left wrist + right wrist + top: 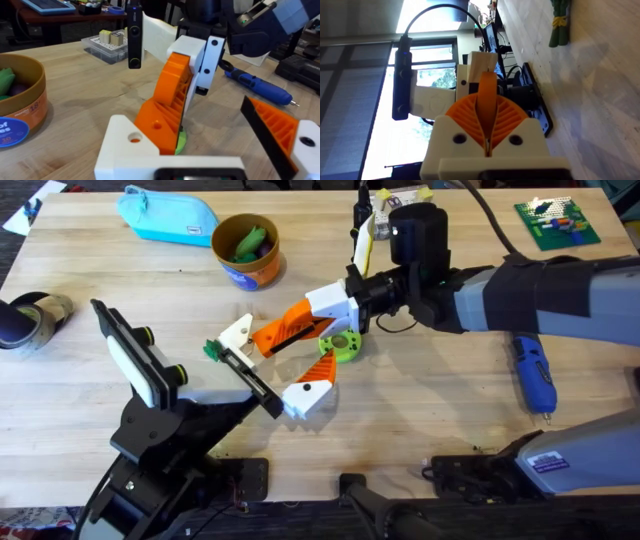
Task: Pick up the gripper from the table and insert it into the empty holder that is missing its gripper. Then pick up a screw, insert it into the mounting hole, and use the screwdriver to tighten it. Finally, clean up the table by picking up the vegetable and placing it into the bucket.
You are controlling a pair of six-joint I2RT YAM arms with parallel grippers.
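My right gripper is shut on the gripper, a long orange finger that slants down to the left. Its lower end rests against the white empty holder on the left arm's black rail. The left wrist view shows the orange finger rising from that holder. My left gripper stands open, with a short orange triangle on its other white base. The blue screwdriver lies on the table to the right. A green vegetable lies beside the rail. The orange bucket holds green items.
A green ring lies under the right gripper. A light-blue pouch sits at the back left. A green board is at the back right. Tape rolls lie at the left edge, and a clear parts box stands farther back.
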